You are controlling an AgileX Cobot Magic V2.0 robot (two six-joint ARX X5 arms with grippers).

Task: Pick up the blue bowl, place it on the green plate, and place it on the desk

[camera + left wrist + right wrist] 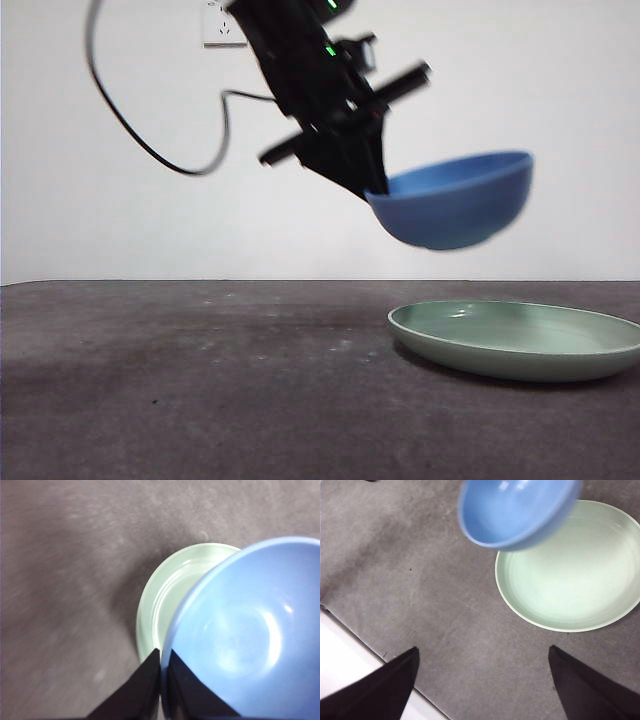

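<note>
The blue bowl (455, 200) hangs in the air, tilted, above the left part of the green plate (520, 338), which lies on the desk (200, 380). My left gripper (372, 188) is shut on the bowl's rim; in the left wrist view its jaws pinch the rim (162, 667) of the bowl (250, 640), with the plate (170, 590) below. My right gripper (482, 680) is open and empty, back from the plate (570, 575) and the bowl (515, 510); it does not show in the front view.
A black cable (150, 140) hangs from the left arm in front of the white wall. A wall socket (222, 25) is at the top. The desk's pale edge (350, 660) shows near the right gripper.
</note>
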